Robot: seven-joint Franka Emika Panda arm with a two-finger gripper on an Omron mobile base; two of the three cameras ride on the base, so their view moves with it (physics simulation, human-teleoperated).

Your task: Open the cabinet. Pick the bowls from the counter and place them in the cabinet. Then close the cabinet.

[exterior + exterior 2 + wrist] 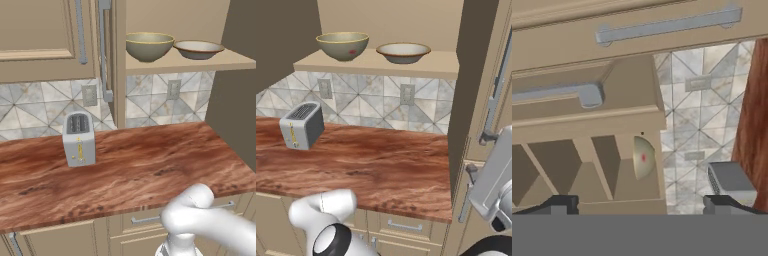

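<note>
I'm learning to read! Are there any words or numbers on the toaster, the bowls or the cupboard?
No words or numbers can be read anywhere.
toaster: yellow marks on its front, no letters.
deep bowl: one red spot, no writing.
shallow bowl: plain.
cabinet: plain.

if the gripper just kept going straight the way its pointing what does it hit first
Most likely the open right door of the cabinet, which sits dead ahead of the open gripper in the hand view, edge-on; depth is hard to judge.

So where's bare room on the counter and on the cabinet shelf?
Counter: bare wood everywhere right of the toaster, out to the front edge. Cabinet shelf: deep bowl and shallow bowl crowd the middle; a bare strip remains at its right end.
</note>
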